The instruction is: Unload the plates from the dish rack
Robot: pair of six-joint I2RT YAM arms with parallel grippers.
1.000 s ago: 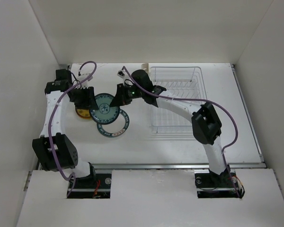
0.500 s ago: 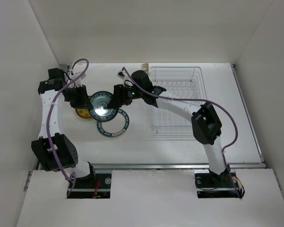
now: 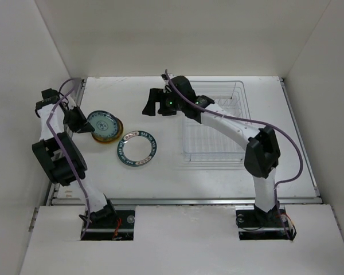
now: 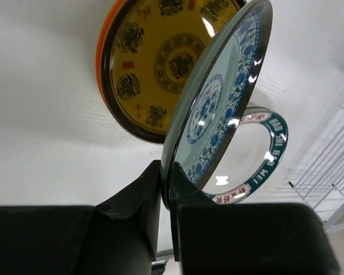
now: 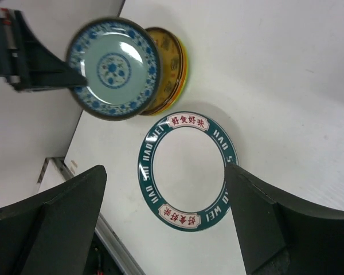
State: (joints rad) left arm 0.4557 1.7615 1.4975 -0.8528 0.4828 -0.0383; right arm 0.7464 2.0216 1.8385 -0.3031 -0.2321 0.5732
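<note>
My left gripper (image 3: 81, 124) (image 4: 167, 189) is shut on the rim of a pale plate with blue patterns (image 3: 103, 123) (image 4: 218, 97). It holds that plate tilted just above a yellow-patterned plate with an orange rim (image 3: 116, 136) (image 4: 152, 63), which lies flat at the table's left. A white plate with a dark teal rim (image 3: 136, 148) (image 5: 186, 169) lies on the table beside them. My right gripper (image 3: 153, 102) (image 5: 165, 172) hangs open and holds nothing, above the table between the plates and the dish rack (image 3: 215, 129). No plates show in the wire rack.
The enclosure's left wall (image 3: 28, 114) stands close behind my left arm. The right arm reaches across the rack's far left corner. In the left wrist view the rack's wires (image 4: 332, 172) show at the right edge.
The right gripper let go of the blue-patterned plate, opened wide and drew back toward the rack. The left gripper shut on that plate and carried it left, over the yellow plate.
</note>
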